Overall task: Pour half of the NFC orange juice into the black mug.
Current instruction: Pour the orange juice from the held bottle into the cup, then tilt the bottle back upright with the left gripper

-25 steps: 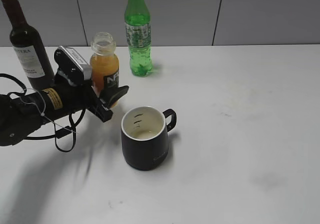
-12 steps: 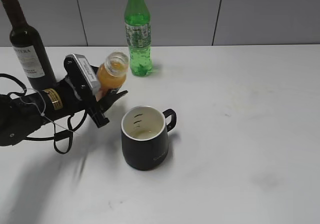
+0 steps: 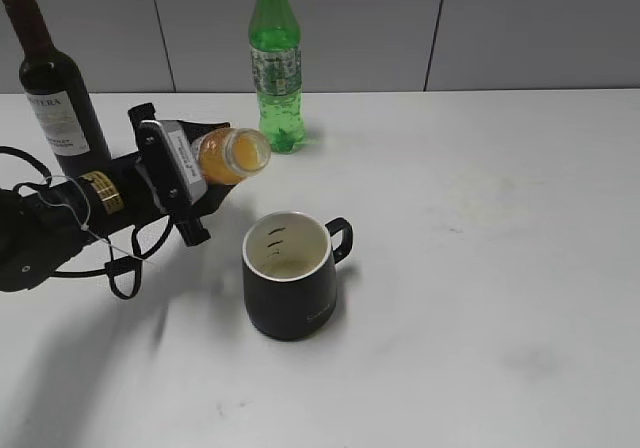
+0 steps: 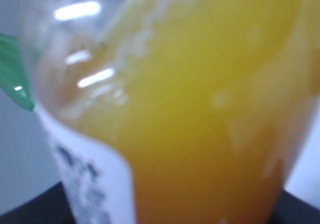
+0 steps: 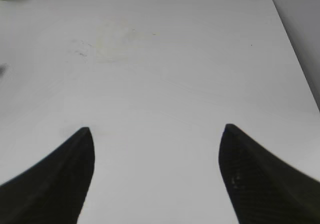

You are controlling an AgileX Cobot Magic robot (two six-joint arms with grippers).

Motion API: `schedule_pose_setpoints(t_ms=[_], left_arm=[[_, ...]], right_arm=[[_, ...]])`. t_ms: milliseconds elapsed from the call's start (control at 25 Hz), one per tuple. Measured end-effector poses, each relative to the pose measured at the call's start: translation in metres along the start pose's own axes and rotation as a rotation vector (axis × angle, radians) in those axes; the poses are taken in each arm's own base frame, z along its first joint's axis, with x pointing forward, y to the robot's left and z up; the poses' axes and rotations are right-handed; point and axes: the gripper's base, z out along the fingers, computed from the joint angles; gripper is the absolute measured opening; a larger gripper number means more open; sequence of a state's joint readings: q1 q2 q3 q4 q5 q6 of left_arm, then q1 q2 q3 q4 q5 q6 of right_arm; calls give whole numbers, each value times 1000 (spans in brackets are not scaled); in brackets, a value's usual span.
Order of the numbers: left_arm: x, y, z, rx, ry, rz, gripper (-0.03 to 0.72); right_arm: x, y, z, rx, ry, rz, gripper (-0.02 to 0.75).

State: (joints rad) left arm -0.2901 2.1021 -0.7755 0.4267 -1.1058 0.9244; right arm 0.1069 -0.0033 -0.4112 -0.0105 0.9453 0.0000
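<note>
The juice bottle (image 3: 228,155) lies nearly level in the air, clamped in my left jaws (image 3: 195,183), its capless mouth facing right, above and to the left of the black mug (image 3: 290,288). The mouth is short of the mug's rim, and no juice is seen leaving it. The left wrist view is filled with blurred orange liquid (image 4: 200,109) and the edge of a label whose print is unreadable.

The mug stands upright on the white bench (image 3: 480,268), handle to the right, with marks on its white inner wall; faint lettering low on its side is too small to read.

Behind the bottle stands a green soda bottle (image 3: 276,63). At far left is a dark wine bottle (image 3: 52,78), its white label reading partly "TERA".

The right half of the bench is open. My right jaws (image 5: 156,149) are spread wide over bare bench, holding nothing. The bench's far right corner and edge show in that view.
</note>
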Motion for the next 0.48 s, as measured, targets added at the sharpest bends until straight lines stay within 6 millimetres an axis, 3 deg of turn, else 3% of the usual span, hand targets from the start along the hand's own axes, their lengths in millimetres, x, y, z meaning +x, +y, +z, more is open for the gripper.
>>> schedule_pose_setpoints(t_ms=[480], left_arm=[[-3,5,0,-52,-28,161,468]], right_arm=[[0,0,0,0,0,0,588]])
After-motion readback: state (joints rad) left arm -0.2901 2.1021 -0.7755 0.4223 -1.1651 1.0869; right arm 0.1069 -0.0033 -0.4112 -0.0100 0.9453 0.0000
